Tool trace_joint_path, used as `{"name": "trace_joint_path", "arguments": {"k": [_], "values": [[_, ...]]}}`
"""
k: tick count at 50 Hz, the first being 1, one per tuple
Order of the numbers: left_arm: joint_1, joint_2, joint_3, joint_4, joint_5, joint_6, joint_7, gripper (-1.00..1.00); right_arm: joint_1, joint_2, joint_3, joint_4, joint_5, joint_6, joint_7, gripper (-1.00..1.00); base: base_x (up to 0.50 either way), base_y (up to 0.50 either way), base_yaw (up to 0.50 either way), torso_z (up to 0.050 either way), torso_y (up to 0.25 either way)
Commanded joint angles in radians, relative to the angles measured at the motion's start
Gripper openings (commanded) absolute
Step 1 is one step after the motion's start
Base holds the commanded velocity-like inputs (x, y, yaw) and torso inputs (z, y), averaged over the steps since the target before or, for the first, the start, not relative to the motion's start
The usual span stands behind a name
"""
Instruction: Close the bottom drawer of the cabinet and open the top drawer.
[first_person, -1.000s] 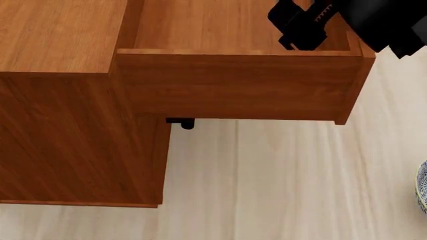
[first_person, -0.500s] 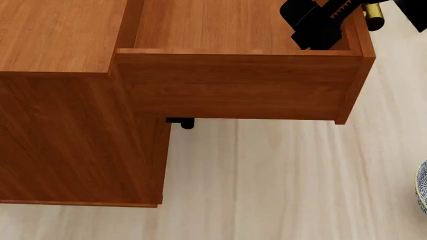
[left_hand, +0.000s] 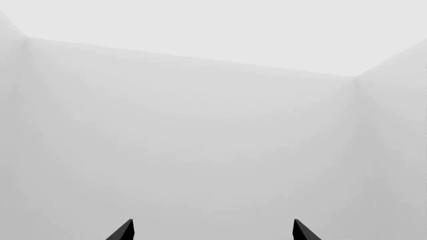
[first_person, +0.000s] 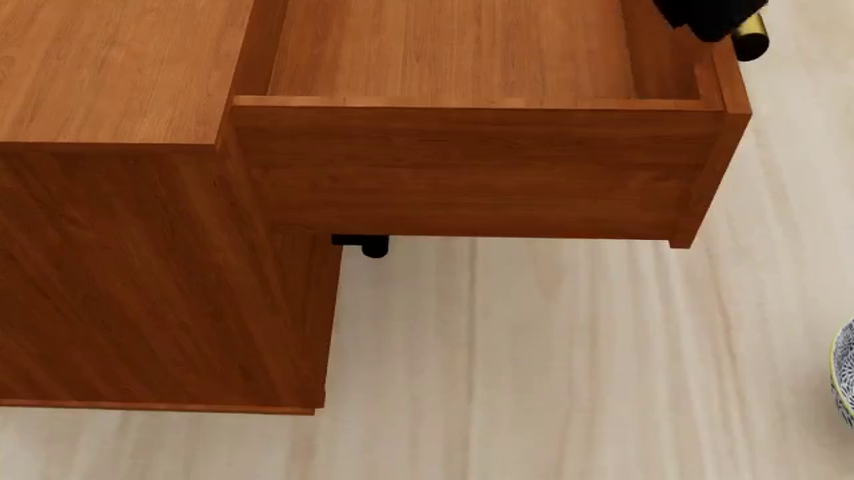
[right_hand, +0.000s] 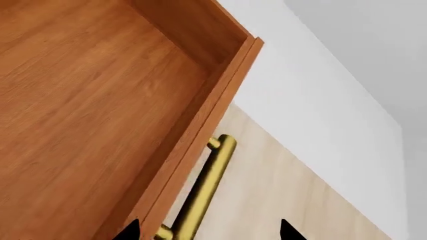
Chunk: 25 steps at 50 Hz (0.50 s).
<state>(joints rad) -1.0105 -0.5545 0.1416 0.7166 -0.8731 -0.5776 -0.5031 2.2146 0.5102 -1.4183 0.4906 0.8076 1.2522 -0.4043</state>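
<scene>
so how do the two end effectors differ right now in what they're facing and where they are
The right end effector hangs over the pulled-out top drawer's front edge, straddling its brass handle. The left end effector faces only bare pale walls, with no cabinet in its view. The right one's arm shows at the head view's upper corner; the left does not show there. Both have their dark fingertips spread apart, holding nothing.

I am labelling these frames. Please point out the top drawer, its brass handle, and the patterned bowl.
top drawer (first_person: 454, 45): head view, on its bare inside floor.
brass handle (right_hand: 203, 187): right wrist view, on the middle of the bar.
patterned bowl (first_person: 845, 385): head view, on the rim at the picture's edge.
</scene>
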Motion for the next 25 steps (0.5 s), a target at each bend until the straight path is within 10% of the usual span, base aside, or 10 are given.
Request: {"name": "trace_joint_path", "arguments": {"k": [1,25], "values": [[-0.014,0.0,0.001,0.005,-0.011,-0.005,-0.007,1.0,0.085,0.049,-0.014,-0.026,-0.053,0.041,0.02,1.0,0.0,0.0,0.0,0.0,0.0],[-0.04,0.004,0.002,0.011,-0.038,-0.012,-0.019,1.0,0.142,0.257,0.252,-0.358,0.052,0.319,0.195,1.0,0.0,0.0,0.0,0.0,0.0]]}}
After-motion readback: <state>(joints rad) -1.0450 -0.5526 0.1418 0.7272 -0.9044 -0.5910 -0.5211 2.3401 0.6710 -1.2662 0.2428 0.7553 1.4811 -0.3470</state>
